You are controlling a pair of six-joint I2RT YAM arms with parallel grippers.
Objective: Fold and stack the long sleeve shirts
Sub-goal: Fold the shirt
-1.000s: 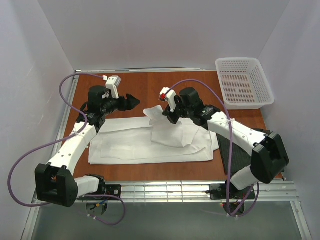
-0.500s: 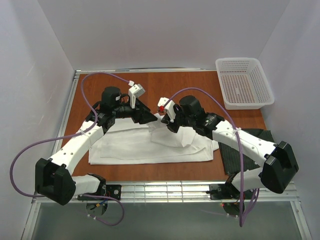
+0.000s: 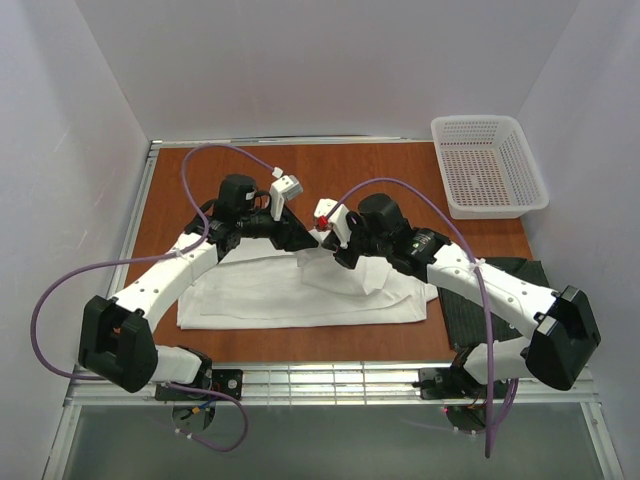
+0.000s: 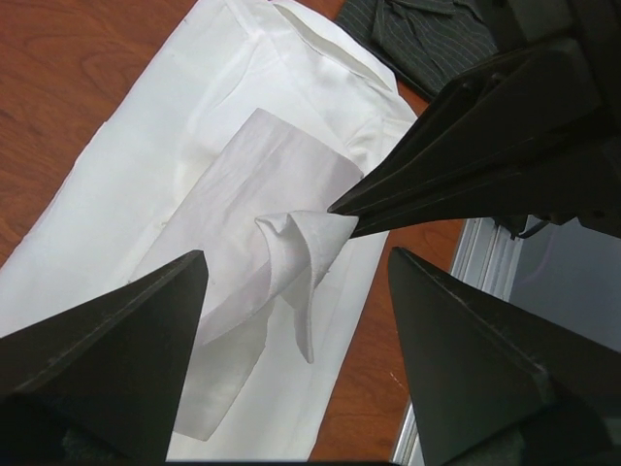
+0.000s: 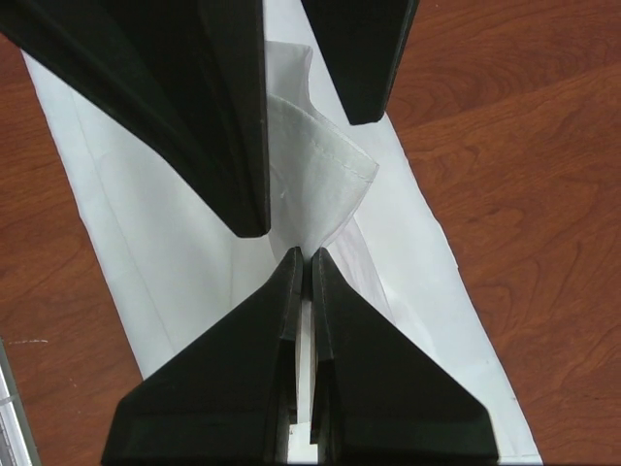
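Observation:
The white long sleeve shirt [image 3: 260, 295] lies spread flat across the table. My right gripper [image 3: 324, 247] is shut on its sleeve cuff [image 5: 325, 170] and holds that cuff up off the cloth. My left gripper [image 3: 304, 238] comes in from the left with its jaws open on either side of the raised cuff [image 4: 296, 238], not touching it. In the right wrist view the left gripper's fingers [image 5: 228, 116] stand just beyond my right gripper [image 5: 309, 254]. The dark striped shirt [image 4: 427, 39] lies crumpled at the right, partly under the right arm [image 3: 500, 285].
A white mesh basket [image 3: 490, 165] stands at the back right corner. A metal rail [image 3: 330, 380] runs along the near edge. White walls close in the left, back and right sides. Bare wood shows behind the shirt [image 3: 330, 165].
My left arm has swung right, bringing its gripper up to the cuff, and its jaws have narrowed a little. The right gripper has carried the sleeve slightly left and lower.

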